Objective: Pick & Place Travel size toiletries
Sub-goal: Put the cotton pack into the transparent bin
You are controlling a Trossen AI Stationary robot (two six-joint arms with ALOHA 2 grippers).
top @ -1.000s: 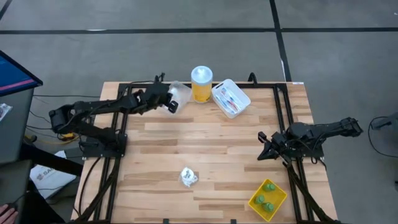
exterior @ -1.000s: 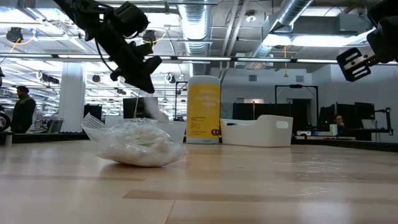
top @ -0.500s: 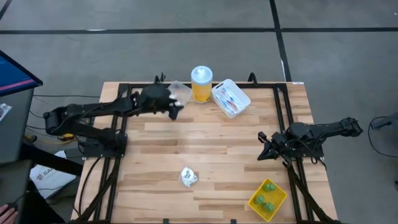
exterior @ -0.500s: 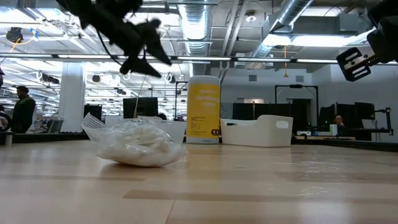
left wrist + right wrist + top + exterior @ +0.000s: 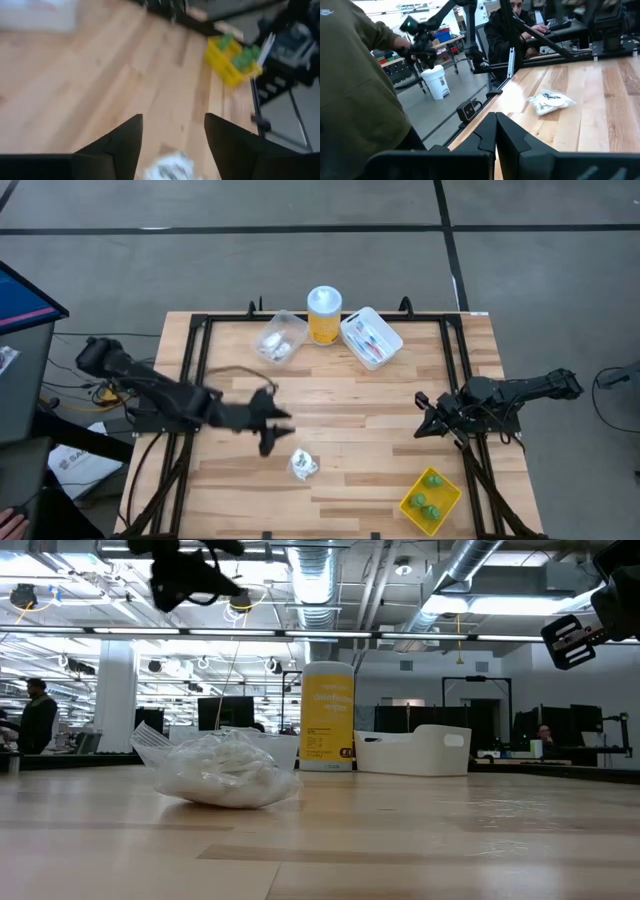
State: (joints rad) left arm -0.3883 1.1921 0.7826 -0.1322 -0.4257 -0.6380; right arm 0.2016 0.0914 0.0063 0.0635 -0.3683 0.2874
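Setting: wooden tabletop (image 5: 330,415) on a dark frame, grey floor around it; open workshop beyond, with people at the edges of the low and right wrist views.

Left pincer (image 5: 272,429): fingers spread apart, nothing between them; hovering above the middle of the tabletop, clear of the wood in the low view (image 5: 190,575).

Right pincer (image 5: 424,423): fingers closed together, holding nothing; waiting at its own side, well apart from the work.

Loose packet (image 5: 302,464): small clear packet with white contents, lying flat just ahead of the left pincer and a little below it, near but not touching; seen between the spread fingers in the left wrist view (image 5: 170,166); farther off in the right wrist view (image 5: 549,101).

Nearer arm: left, by a clear margin.

Long axis: packet crumpled and roundish from above, no sure long axis.

Clear tub (image 5: 281,337): well behind the left pincer at the far edge, other packets inside, beside the yellow jar (image 5: 324,314).

White bin (image 5: 371,337): far edge, thin sticks inside; count not readable.

Yellow tray (image 5: 431,499): three green bottles inside, beyond the loose packet from the left pincer, closer to the right pincer.

Hidden or unclear: packet cut off by the left wrist picture's edge; gap above the packet hard to judge.
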